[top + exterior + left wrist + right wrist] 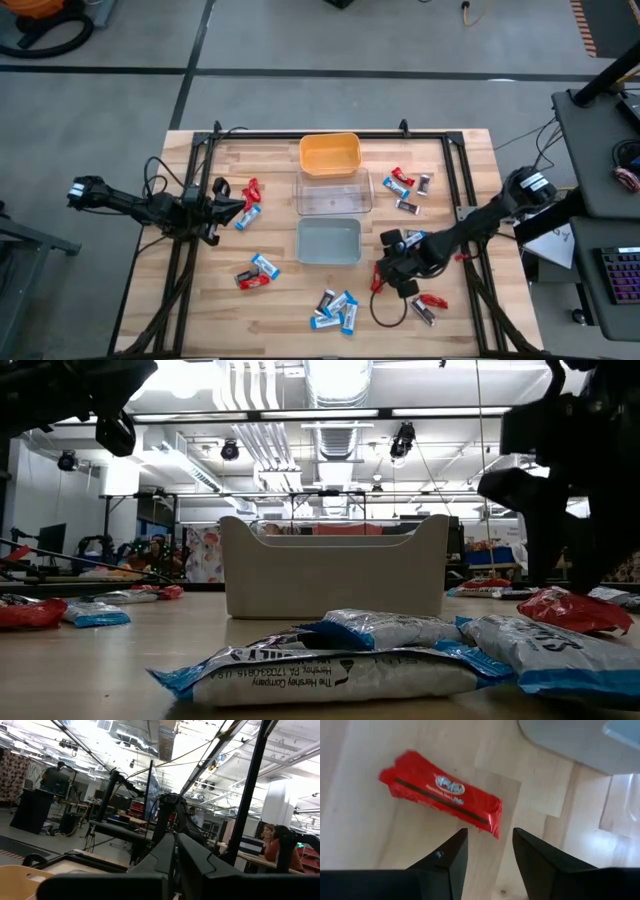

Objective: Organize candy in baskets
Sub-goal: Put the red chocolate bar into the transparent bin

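Three baskets stand in a row down the table's middle: yellow-orange [329, 153] farthest, clear [333, 192], and grey-blue [329, 240] nearest. Wrapped candy lies scattered around them. My right gripper [489, 847] is open and points steeply down just right of the grey-blue basket [570, 740]. A red bar [440, 792] lies flat on the wood just beyond its fingertips, seen also as a red bar [377, 280] in the high view. My left gripper [232, 208] is shut with nothing in it, raised at the table's left beside red and blue bars [250, 200].
More candy lies in clusters: near front centre [335, 310], front left [257, 272], far right [408, 188], and a red and a dark bar [428, 306] by the right arm. A dark frame rail [330, 134] borders the table's far side.
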